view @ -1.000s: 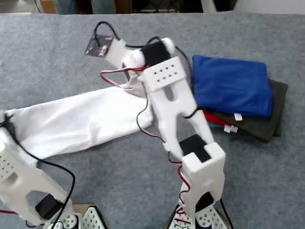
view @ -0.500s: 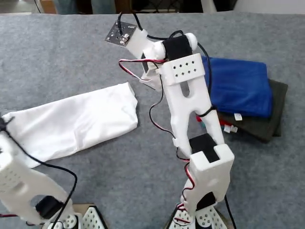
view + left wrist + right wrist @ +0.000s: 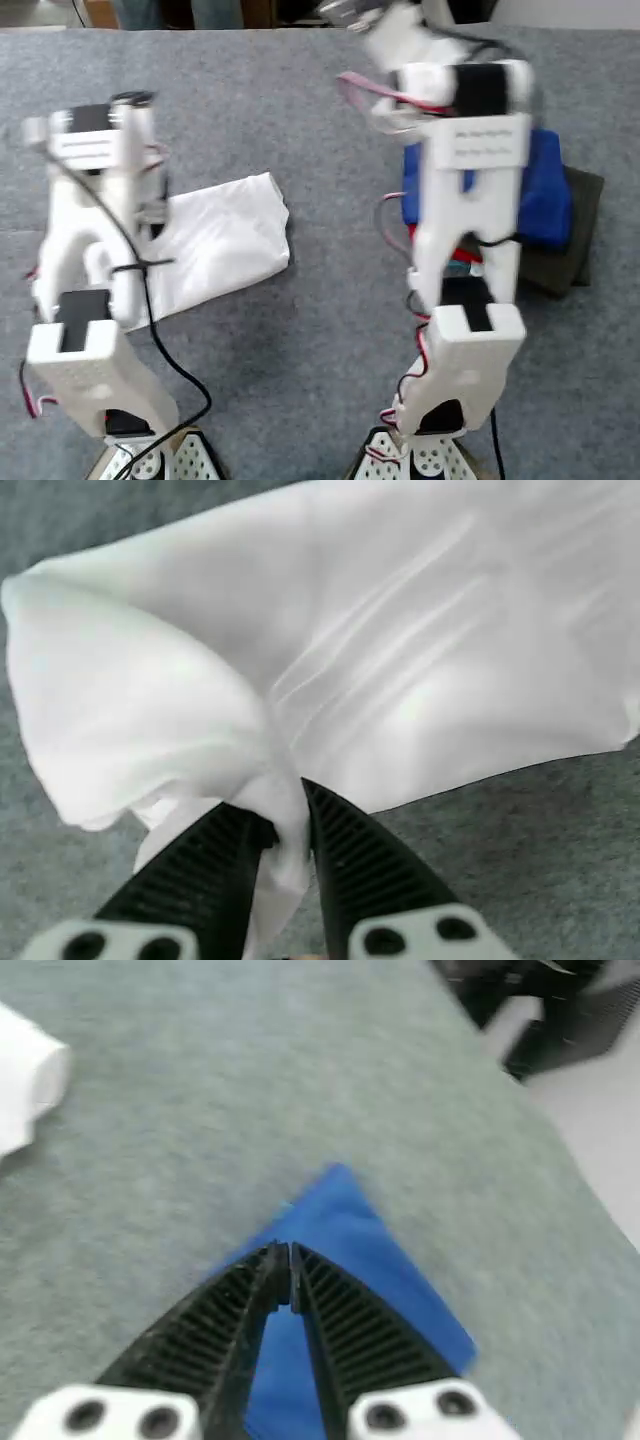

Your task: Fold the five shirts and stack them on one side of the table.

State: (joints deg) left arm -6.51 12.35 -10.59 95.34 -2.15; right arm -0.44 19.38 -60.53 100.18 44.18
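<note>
Your left gripper (image 3: 287, 810) pinches a bunched fold of the white shirt (image 3: 225, 245), which lies on the grey table (image 3: 300, 340). Your right gripper (image 3: 289, 1260) is closed on nothing, above the folded blue shirt (image 3: 550, 205) topping the stack beside that arm.

A grey, carpet-like table (image 3: 300, 110) carries two groups of laundry. At about 9 o'clock from its middle, a white shirt (image 3: 230, 235) lies rumpled and partly folded, with one end bunched upward in the left wrist view. Well apart, at about 3 o'clock, sits a stack of folded shirts. A blue shirt (image 3: 548, 200) is on top and a dark green shirt (image 3: 585, 225) is apparently next, resting directly under the blue one.
</note>
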